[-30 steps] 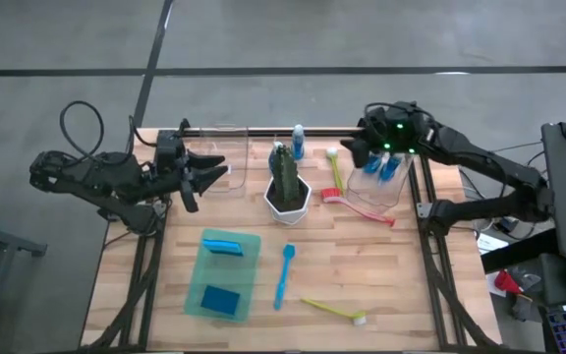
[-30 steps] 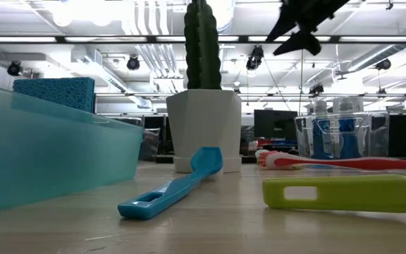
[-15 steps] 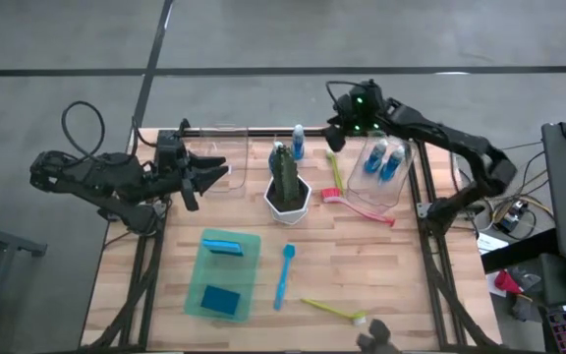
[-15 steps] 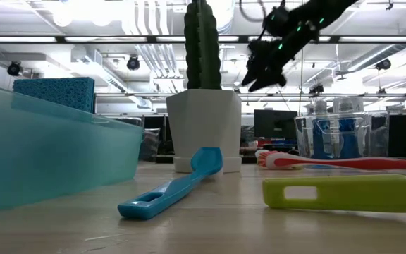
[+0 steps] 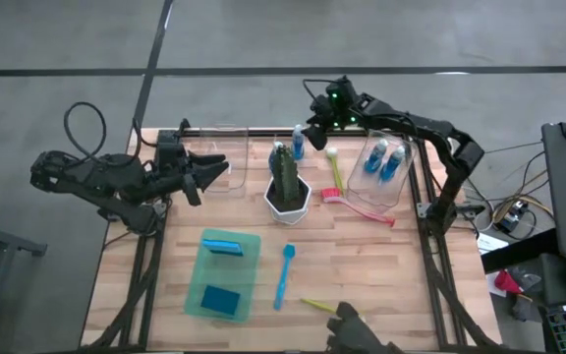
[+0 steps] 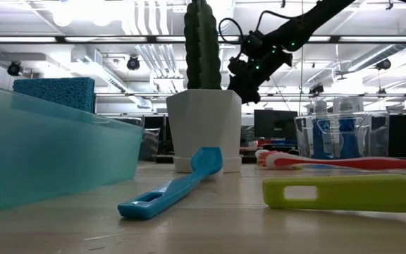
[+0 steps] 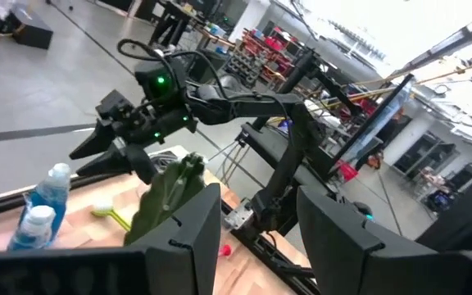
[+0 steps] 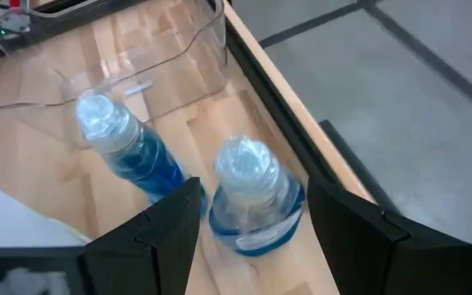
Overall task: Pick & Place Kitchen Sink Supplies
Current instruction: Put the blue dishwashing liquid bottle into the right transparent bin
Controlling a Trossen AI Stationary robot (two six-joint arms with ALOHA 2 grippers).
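Note:
Two small blue bottles with pale caps (image 8: 256, 192) (image 8: 125, 143) stand upright on the wood at the far edge, next to the cactus (image 5: 285, 182). My right gripper (image 8: 252, 197) (image 5: 312, 133) slants down over the nearer bottle, open, with a finger on either side of its cap and not touching it. Two more bottles (image 5: 385, 160) stand in a clear bin. Two blue sponges (image 5: 224, 246) (image 5: 222, 298) lie in the green tray (image 5: 249, 270). Blue (image 5: 283, 275), yellow (image 5: 332, 310), pink (image 5: 357, 205) and green-handled (image 5: 334, 169) brushes lie flat on the table. My left gripper (image 5: 214, 169) waits open at the far left.
The cactus in its white pot (image 6: 203, 127) stands close to the bottles on their near side. An empty clear bin (image 8: 113, 57) sits at the far edge between the two arms. The clear bin (image 5: 386, 175) with bottles is at the far right.
My right gripper has moved from above the clear bin at the far right toward the table's left along the far edge, and down. It has rolled and now stands over the bottles beside the cactus. Its fingers have stayed open.

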